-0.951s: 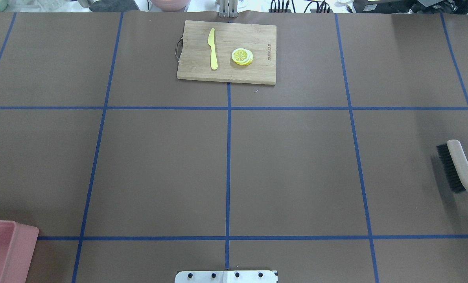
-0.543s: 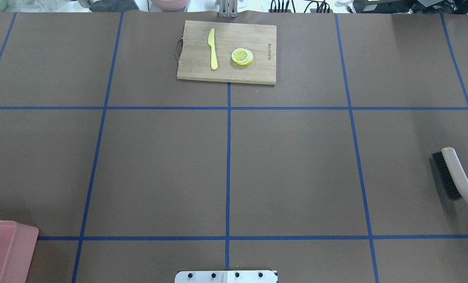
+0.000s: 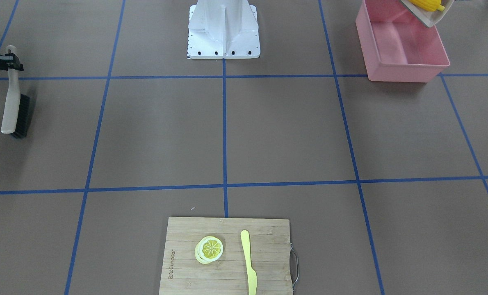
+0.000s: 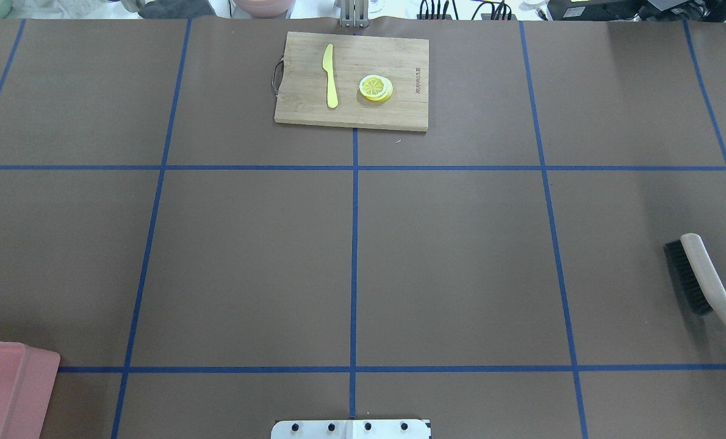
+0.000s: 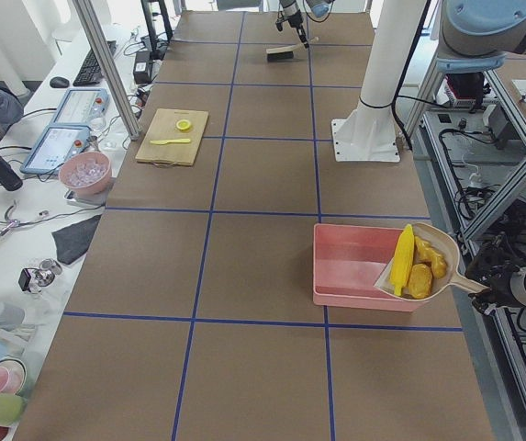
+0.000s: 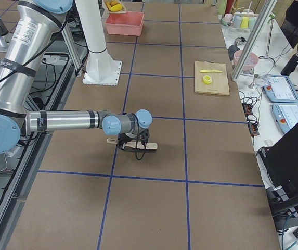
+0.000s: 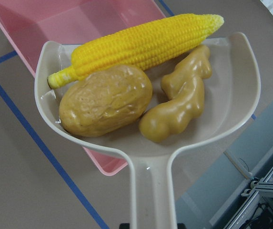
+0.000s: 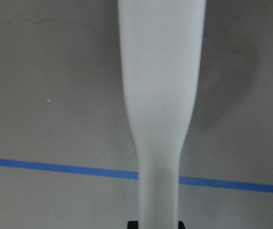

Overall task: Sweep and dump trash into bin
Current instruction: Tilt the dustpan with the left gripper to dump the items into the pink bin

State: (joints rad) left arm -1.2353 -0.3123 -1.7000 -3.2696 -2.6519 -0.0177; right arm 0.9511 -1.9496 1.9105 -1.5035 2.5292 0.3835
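Three trash foods (image 7: 105, 100) in dustpan (image 7: 231, 95) over bin (image 7: 55, 24) | left gripper (image 5: 489, 286) clamps its handle | right gripper (image 3: 9, 62) clamps brush (image 3: 16, 110)

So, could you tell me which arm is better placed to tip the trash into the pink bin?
The left. Its dustpan, carrying the corn cob, potato and ginger root, hangs over the pink bin's rim; the right gripper holds the brush far from it.
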